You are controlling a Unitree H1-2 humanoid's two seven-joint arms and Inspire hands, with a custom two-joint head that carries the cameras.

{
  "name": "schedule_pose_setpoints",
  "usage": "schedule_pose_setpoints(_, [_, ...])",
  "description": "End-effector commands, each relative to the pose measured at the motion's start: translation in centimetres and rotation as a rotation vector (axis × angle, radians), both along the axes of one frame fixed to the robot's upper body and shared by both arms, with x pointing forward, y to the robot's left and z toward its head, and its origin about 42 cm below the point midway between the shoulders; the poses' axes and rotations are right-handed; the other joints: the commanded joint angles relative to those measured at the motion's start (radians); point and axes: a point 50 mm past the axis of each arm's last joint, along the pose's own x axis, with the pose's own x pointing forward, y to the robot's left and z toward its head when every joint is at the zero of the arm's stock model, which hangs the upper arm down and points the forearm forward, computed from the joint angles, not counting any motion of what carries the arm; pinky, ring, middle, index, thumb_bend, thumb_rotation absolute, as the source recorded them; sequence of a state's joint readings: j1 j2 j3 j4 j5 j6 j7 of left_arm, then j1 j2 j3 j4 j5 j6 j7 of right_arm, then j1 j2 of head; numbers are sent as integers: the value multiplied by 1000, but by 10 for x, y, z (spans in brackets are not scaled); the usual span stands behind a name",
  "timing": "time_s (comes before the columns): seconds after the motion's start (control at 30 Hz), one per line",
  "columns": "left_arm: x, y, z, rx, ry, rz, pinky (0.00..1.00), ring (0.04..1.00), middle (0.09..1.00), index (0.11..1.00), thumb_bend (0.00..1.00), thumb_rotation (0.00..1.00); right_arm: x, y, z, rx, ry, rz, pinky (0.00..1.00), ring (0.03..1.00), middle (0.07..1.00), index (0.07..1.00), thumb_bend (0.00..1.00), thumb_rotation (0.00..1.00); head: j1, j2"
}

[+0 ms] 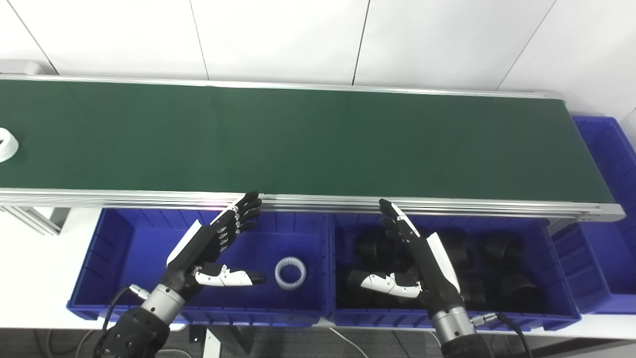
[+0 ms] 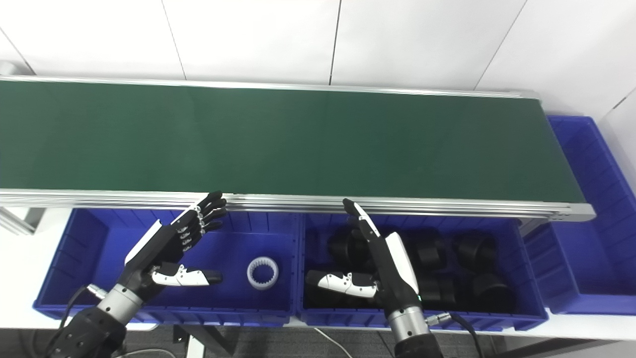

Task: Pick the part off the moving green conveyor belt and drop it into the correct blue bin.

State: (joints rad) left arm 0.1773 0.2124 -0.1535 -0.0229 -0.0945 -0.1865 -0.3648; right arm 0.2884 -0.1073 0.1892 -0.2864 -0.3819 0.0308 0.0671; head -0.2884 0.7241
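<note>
The scene is viewed from above by two head cameras set side by side, tilted down toward the wall; the green conveyor belt (image 1: 318,139) and blue bins (image 2: 89,258) are shared, slightly offset sideways.

Plain green belt (image 1: 308,139), blue bins (image 1: 124,233), white ring (image 1: 290,273), black parts (image 1: 497,248).

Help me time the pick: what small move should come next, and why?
Probably hold the left robot hand open by the belt rail and wait: the white part is only just entering the green conveyor belt at its far left edge, out of reach.
</note>
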Motion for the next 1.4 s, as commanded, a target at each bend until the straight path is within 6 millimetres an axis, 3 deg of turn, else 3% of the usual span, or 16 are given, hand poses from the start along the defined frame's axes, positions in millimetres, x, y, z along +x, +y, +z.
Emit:
schedule_pose_setpoints(0.0, [3,-4,8,-8,-62,-4,893,927,951,961,895,210,1,2,8,19,-78,16,827,884,927,939,824,363,3,-4])
schedule_pose_setpoints(0.4, [3,-7,5,23,-67,-7,873,925,954,961,882,220,1,1,3,20,-56,17,827,891,931,941,834,369,15,-24])
schedule_pose_setpoints(0.53, [2,-10,1,27,-73,-9,860,920,952,959,877,217,-1,-3,0,8,-57,20,826,891,928,942,830,375,102,-55])
schedule_pose_setpoints(0.57, [1,-12,0,25,-73,-10,856,917,950,957,882,214,-2,-6,-2,7,-57,21,824,891,926,942,832,380,168,-77])
schedule_pose_setpoints(0.6, [0,-14,-1,23,-73,-10,855,916,949,955,885,210,-2,-8,-3,6,-58,22,823,891,925,942,833,383,180,-81])
schedule_pose_setpoints(0.63, [-1,-18,-3,21,-70,-10,854,915,948,953,886,208,-4,-12,-4,3,-60,22,823,892,925,942,833,385,243,-105])
schedule_pose_setpoints(0.67, [-2,-20,-5,20,-68,-9,856,911,941,945,894,196,-5,-14,-4,1,-61,22,817,888,922,939,823,373,243,-105])
schedule_pose_setpoints(0.7, [-2,-23,-6,16,-62,-8,857,910,936,939,899,189,-6,-18,-4,-3,-63,21,814,886,920,938,817,365,297,-129])
schedule_pose_setpoints(0.9, [-3,-37,-14,14,-67,-16,850,901,926,924,944,203,-8,-32,-7,-18,-79,19,793,870,909,926,795,310,403,-189])
schedule_pose_setpoints(1.23, [1,-45,-24,21,-84,-1,795,870,904,892,979,174,-8,-39,-16,-27,-61,12,801,876,897,930,773,266,424,-246])
schedule_pose_setpoints(1.37, [5,-47,-28,16,-89,-2,790,868,900,887,983,162,-6,-41,-20,-20,-60,9,796,877,897,926,775,234,418,-252])
